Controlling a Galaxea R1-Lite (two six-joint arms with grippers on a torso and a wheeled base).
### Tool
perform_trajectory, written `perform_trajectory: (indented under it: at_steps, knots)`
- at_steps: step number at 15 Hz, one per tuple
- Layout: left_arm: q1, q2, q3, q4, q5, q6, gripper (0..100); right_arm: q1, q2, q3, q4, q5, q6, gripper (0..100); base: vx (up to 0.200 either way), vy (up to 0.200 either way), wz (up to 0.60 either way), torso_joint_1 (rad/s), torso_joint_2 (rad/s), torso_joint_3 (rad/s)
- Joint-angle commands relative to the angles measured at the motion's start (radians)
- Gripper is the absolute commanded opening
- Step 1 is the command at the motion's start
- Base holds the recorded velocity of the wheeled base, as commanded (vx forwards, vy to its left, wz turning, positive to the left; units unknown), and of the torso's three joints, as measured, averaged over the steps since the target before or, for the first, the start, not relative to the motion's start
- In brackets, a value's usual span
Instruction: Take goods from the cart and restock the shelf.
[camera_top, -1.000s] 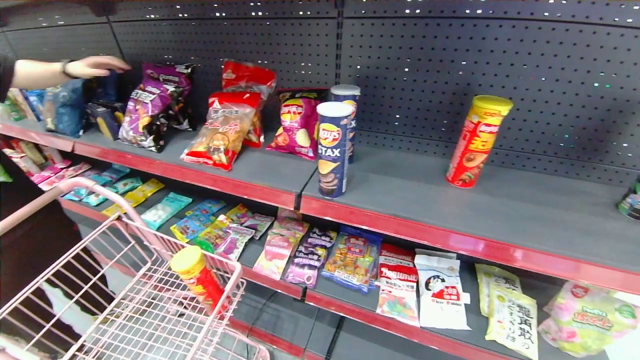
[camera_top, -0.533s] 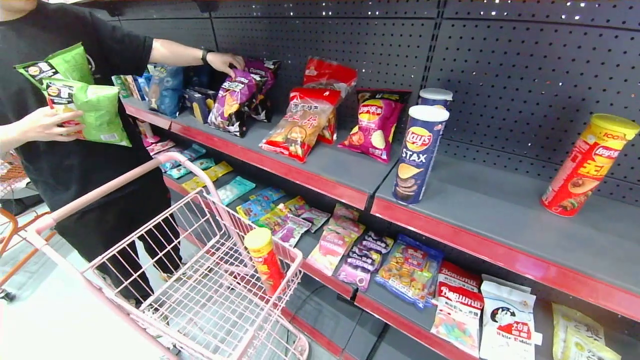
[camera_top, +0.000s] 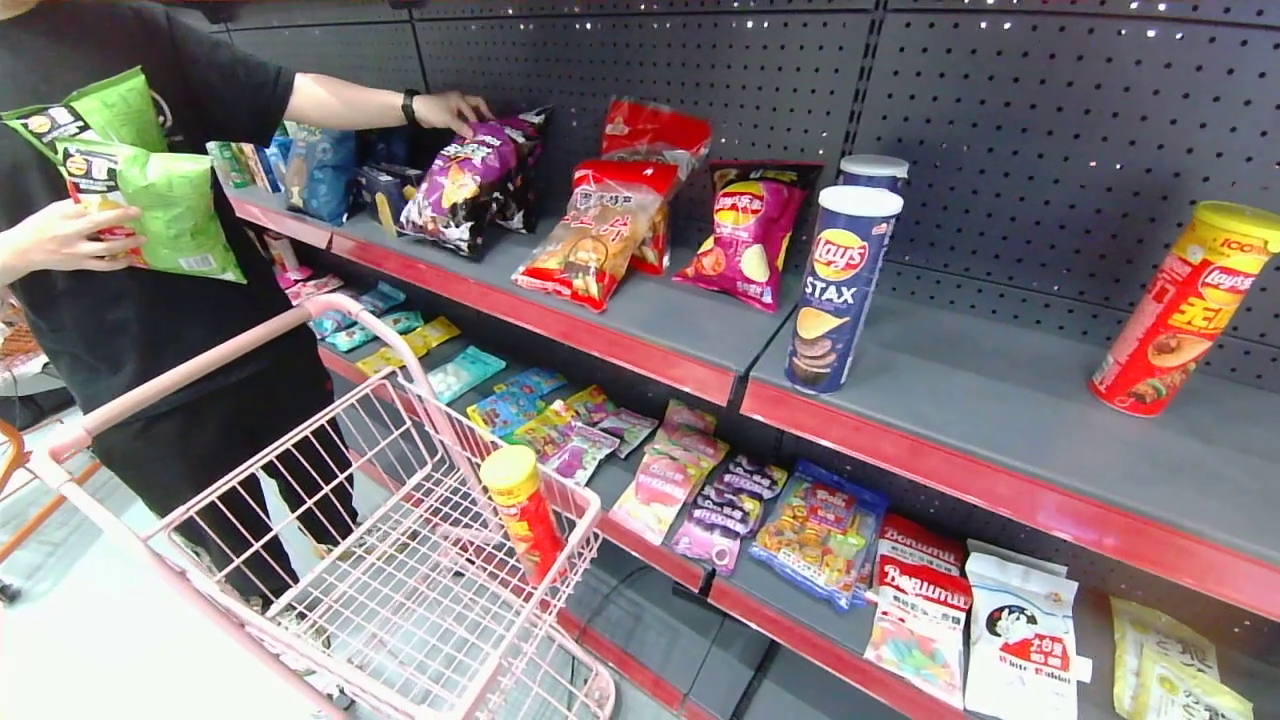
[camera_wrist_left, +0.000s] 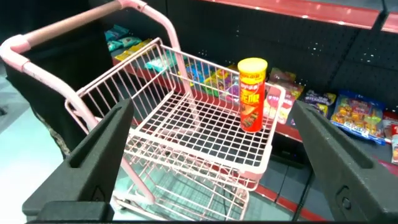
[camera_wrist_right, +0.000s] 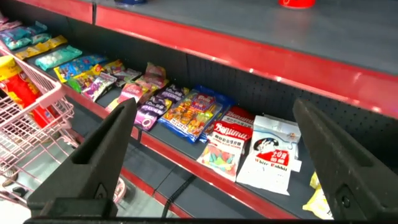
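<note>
A red chip can with a yellow lid (camera_top: 520, 510) stands upright in the far corner of the pink wire cart (camera_top: 200, 367). In the left wrist view that can (camera_wrist_left: 252, 93) is ahead of my left gripper (camera_wrist_left: 211, 109), which is held open, level, short of the cart (camera_wrist_left: 74, 28) with nothing between its fingers. My right gripper (camera_wrist_right: 214, 106) is open too and holds nothing, facing the lower shelf's candy packets (camera_wrist_right: 193, 115). The upper shelf (camera_top: 1000, 400) carries chip bags, two blue cans (camera_top: 840, 290) and a red can (camera_top: 1180, 310).
A person stands at the left beside the cart, holding green chip bags (camera_top: 150, 190), one hand on a purple bag (camera_top: 465, 180) on the upper shelf. The grey board between the blue cans and the red can is bare. Candy packets (camera_top: 820, 530) cover the lower shelf.
The head camera has swung left, bringing the person and more of the cart into the picture. The person's hand has come down onto the purple bag.
</note>
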Motion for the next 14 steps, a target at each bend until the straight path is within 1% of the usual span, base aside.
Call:
perform_trajectory:
  at_steps: [1, 6, 12, 14]
  knots:
    - [0.000, 0.000, 0.000, 0.000, 0.000, 0.000, 100, 0.000, 0.001, 0.000, 0.000, -0.001, 0.000, 100, 0.000, 0.000, 0.00, -0.144, 0.38, 0.232]
    - [0.000, 0.000, -0.002, 0.000, 0.000, 0.000, 100, 0.000, 0.001, 0.000, 0.000, -0.002, 0.002, 100, 0.000, 0.000, 0.00, -0.165, 0.41, 0.250]
    - [0.000, 0.000, -0.002, 0.000, -0.003, 0.000, 100, 0.000, 0.001, 0.000, 0.000, -0.002, 0.002, 100, 0.000, 0.000, 0.00, -0.198, 0.55, 0.345]
    - [0.000, 0.000, -0.002, -0.003, -0.003, 0.001, 100, 0.000, 0.001, 0.000, 0.000, -0.002, 0.002, 100, 0.000, 0.000, 0.00, -0.132, 0.43, 0.281]
